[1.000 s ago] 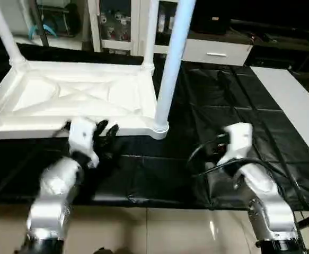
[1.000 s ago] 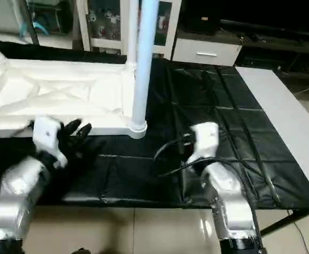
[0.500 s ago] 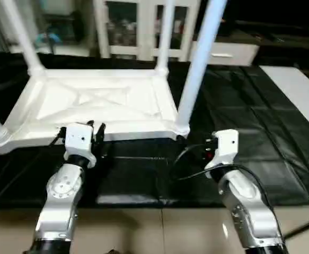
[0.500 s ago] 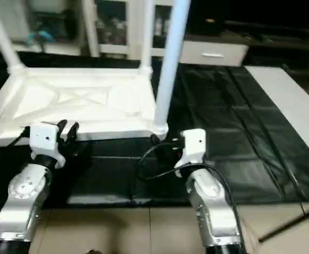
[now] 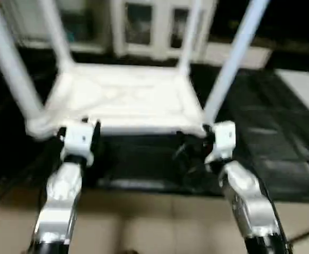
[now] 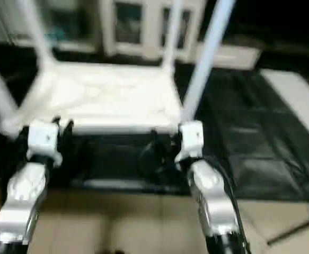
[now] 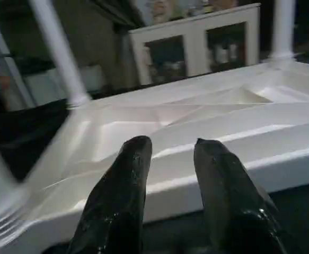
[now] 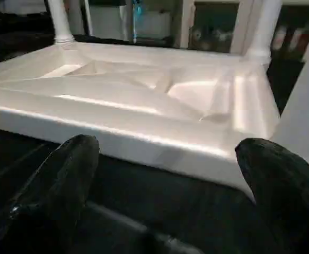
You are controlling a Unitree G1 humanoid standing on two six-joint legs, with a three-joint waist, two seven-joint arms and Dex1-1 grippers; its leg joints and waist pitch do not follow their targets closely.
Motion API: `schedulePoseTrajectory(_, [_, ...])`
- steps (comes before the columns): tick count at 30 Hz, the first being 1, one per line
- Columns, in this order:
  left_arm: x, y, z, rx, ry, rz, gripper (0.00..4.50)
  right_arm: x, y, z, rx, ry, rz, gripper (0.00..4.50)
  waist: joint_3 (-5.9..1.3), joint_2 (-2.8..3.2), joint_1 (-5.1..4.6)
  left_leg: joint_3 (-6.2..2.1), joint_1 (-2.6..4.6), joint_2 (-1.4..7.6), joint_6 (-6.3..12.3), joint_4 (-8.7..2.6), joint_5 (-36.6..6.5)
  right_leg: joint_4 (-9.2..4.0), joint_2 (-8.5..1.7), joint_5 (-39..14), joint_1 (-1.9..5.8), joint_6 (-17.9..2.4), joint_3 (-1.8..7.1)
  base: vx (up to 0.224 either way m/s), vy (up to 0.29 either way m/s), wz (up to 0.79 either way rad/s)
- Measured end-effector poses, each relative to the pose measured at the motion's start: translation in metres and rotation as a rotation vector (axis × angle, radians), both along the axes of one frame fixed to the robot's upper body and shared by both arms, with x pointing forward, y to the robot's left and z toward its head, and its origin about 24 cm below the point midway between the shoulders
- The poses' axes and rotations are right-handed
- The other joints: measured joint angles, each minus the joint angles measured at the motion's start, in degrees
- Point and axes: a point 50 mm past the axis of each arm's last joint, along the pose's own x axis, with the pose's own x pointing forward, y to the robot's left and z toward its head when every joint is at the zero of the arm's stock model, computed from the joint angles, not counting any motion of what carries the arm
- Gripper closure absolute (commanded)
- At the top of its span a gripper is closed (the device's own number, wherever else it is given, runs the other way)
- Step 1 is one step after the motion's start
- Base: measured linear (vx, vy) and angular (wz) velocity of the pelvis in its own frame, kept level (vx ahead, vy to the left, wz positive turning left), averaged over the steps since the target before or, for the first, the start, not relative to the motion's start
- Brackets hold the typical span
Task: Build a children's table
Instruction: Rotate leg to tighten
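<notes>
A black cover (image 5: pixel 281 143) lies creased over the worktable, with a bare grey strip (image 5: pixel 302 87) along its far right side. Behind stands a white cabinet (image 7: pixel 196 45) with glass doors, small items on its shelves. Pale floor (image 5: pixel 143 222) shows in front.
</notes>
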Motion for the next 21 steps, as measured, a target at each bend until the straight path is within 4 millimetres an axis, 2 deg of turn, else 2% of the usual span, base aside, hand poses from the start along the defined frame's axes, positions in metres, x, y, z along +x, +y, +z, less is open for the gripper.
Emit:
schedulePoseTrajectory(1, [0.000,0.000,-0.001,0.000,0.006,0.004,2.88,0.000,-0.002,-0.002,0.005,0.011,-0.012,0.00,0.28,0.42,1.21,3.98,-0.09,4.28,-0.46,5.36,-1.69,-0.17,0.09,0.55,0.62,1.43,-1.10,-0.107,-0.094,0.03])
schedulePoseTrajectory(2, [0.000,0.000,-0.001,-0.003,0.008,0.003,2.88,0.000,-0.004,-0.003,0.008,0.012,-0.022,0.00,0.61,0.83,1.87,6.05,0.45,7.37,-0.55,7.55,-1.69,-0.04,0.08,0.61,0.48,1.77,-2.00,-0.123,-0.051,-0.24])
schedulePoseTrajectory(3, [0.001,0.000,0.000,-0.008,0.007,0.001,2.88,0.000,-0.007,-0.002,0.008,0.010,-0.033,0.00,0.65,1.37,2.30,6.70,1.64,9.92,-0.50,7.37,-1.76,0.03,-0.03,0.79,0.37,1.97,-3.05,-0.084,-0.001,-0.09])
schedulePoseTrajectory(4, [0.007,-0.002,0.005,-0.008,-0.003,-0.005,2.88,-0.001,-0.010,-0.004,0.012,0.015,-0.050,0.00,0.78,1.54,2.89,8.20,2.34,12.07,-0.23,4.97,-2.86,0.04,-0.28,1.17,-0.28,2.28,-3.62,-0.084,-0.001,-0.09])
schedulePoseTrajectory(5, [0.009,-0.003,0.008,-0.009,-0.005,-0.008,2.88,-0.003,-0.012,-0.007,0.017,0.029,-0.059,0.00,0.77,1.65,2.98,9.32,2.19,12.95,0.12,4.13,-1.75,-0.19,-0.32,1.87,-0.89,2.39,-3.46,-0.052,0.003,0.06])
schedulePoseTrajectory(6, [0.010,-0.002,0.008,-0.008,-0.003,-0.011,2.88,-0.004,-0.011,-0.008,0.026,0.034,-0.059,0.00,0.86,1.78,2.99,9.61,2.18,13.02,0.58,4.02,-1.37,0.21,-0.62,2.04,-1.53,2.51,-3.17,-0.090,-0.003,-0.07])
schedulePoseTrajectory(7, [0.011,0.000,0.008,-0.013,0.006,-0.012,2.88,-0.004,-0.006,-0.008,0.041,0.035,-0.045,0.00,0.95,1.96,2.90,9.98,2.15,12.78,0.86,4.08,-1.18,1.05,-1.23,2.02,-1.86,2.61,-3.02,-0.090,-0.003,-0.07])
schedulePoseTrajectory(9, [0.013,-0.005,0.010,-0.033,0.001,-0.031,2.88,-0.006,-0.007,-0.008,0.036,0.034,-0.041,0.00,0.99,2.04,3.23,11.15,2.10,12.75,0.79,3.78,-1.01,1.66,-1.94,2.03,-2.43,2.69,-2.94,-0.041,0.008,-0.05])
schedulePoseTrajectory(11, [0.013,-0.014,0.009,-0.045,0.008,-0.069,2.88,-0.008,-0.013,-0.009,0.007,0.034,-0.040,0.00,1.18,1.89,4.08,12.94,2.87,12.86,0.68,2.76,-1.00,1.58,-2.72,1.93,-2.46,3.34,-2.76,-0.072,0.006,0.04])
schedulePoseTrajectory(13, [0.013,-0.017,0.008,-0.054,0.012,-0.080,2.88,-0.008,-0.016,-0.009,-0.003,0.031,-0.045,0.00,1.58,1.77,4.49,14.03,3.91,12.90,0.66,2.09,-1.03,1.39,-3.53,1.78,-2.15,3.62,-2.93,-0.077,0.021,-0.07])
schedulePoseTrajectory(14, [0.013,-0.018,0.008,-0.057,0.012,-0.081,2.88,-0.009,-0.017,-0.009,-0.004,0.033,-0.048,0.00,1.77,1.98,4.45,13.30,3.53,12.70,0.79,2.03,-1.12,0.83,-4.34,1.60,-1.16,3.94,-4.66,0.000,0.000,0.00])
schedulePoseTrajectory(15, [0.013,-0.019,0.008,-0.058,0.009,-0.084,2.88,-0.010,-0.018,-0.010,-0.005,0.036,-0.051,0.00,1.84,2.12,4.37,12.66,3.46,12.78,0.90,2.04,-1.20,-0.02,-4.80,1.46,-0.35,4.14,-6.31,-0.006,0.058,0.28])
schedulePoseTrajectory(16, [0.013,-0.018,0.008,-0.058,0.009,-0.083,2.88,-0.010,-0.018,-0.010,-0.004,0.037,-0.052,0.00,1.87,2.26,4.12,11.79,3.09,12.87,1.22,2.26,-1.39,-1.00,-5.26,1.38,0.72,4.28,-8.32,-0.006,0.058,0.28])
schedulePoseTrajectory(17, [0.013,-0.018,0.008,-0.059,0.011,-0.083,2.88,-0.010,-0.018,-0.010,-0.003,0.036,-0.052,0.00,1.92,2.34,3.89,11.23,2.89,12.88,1.26,2.44,-1.40,-1.70,-5.30,1.30,1.52,4.42,-9.37,0.029,0.054,0.45])
schedulePoseTrajectory(18, [0.013,-0.018,0.008,-0.059,0.012,-0.081,2.88,-0.010,-0.018,-0.010,-0.001,0.036,-0.052,0.00,1.91,2.31,3.82,10.99,2.73,12.87,1.26,2.51,-1.40,-2.19,-5.30,1.24,2.06,4.52,-9.76,0.045,0.029,0.44])
schedulePoseTrajectory(19, [0.012,-0.014,0.006,-0.059,0.016,-0.068,2.88,-0.008,-0.015,-0.008,0.004,0.030,-0.048,0.00,2.07,2.11,3.38,11.86,3.71,13.24,1.26,2.52,-1.45,-2.32,-4.97,1.03,2.01,4.65,-8.83,0.045,0.029,0.44])
schedulePoseTrajectory(20, [0.011,-0.011,0.005,-0.056,0.024,-0.057,2.88,-0.006,-0.012,-0.006,0.011,0.021,-0.041,0.00,2.29,2.48,3.40,12.21,4.19,13.14,1.27,2.52,-1.47,-1.97,-4.86,0.87,2.35,4.61,-7.98,0.077,0.040,0.18])
schedulePoseTrajectory(21, [0.011,-0.008,0.004,-0.055,0.027,-0.045,2.88,-0.005,-0.010,-0.004,0.014,0.016,-0.035,0.00,2.34,2.50,3.40,12.64,4.67,12.84,1.39,2.52,-1.54,-1.19,-4.76,0.31,2.36,4.57,-6.84,0.098,0.054,0.01])
